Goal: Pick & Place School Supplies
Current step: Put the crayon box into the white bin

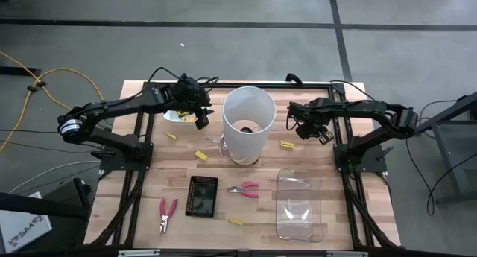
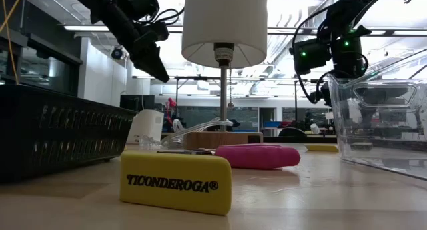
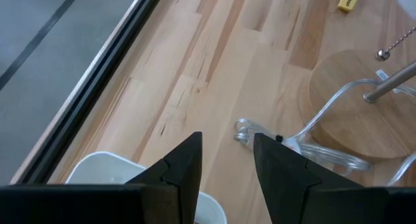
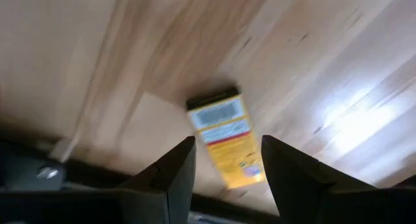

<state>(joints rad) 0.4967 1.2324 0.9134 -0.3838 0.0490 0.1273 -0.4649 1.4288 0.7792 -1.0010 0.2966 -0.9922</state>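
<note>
Two grippers hang over the far half of the wooden surface (image 1: 149, 212), one on each side of a tall white cylinder (image 1: 247, 123) that stands on a thin post and a round wooden base. The left gripper (image 1: 200, 108) hovers above a small white tray (image 1: 174, 115) at the far left, its fingers (image 3: 185, 165) apart with nothing between them; a yellow piece (image 1: 201, 120) lies at the tray's right edge, just below that gripper in the high view. The right gripper (image 1: 304, 127) hovers right of the cylinder, its fingers (image 4: 175, 169) also apart and empty, directly above a yellow piece with a printed label (image 4: 224, 143) that lies flat on the wood.

Other yellow pieces are scattered about: one (image 1: 171, 135) near the left arm's base, one (image 1: 200, 155) left of the cylinder's foot, and one (image 1: 235, 222) at the near edge, which fills the foreground of the low view (image 2: 175, 181) and reads TICONDEROGA.

One pair of pink-handled pliers (image 1: 167, 213) lies at the near left. The other pair (image 1: 244, 188) lies near the middle, between a black box (image 1: 202, 195) and a clear plastic bin (image 1: 299, 205) at the near right.
</note>
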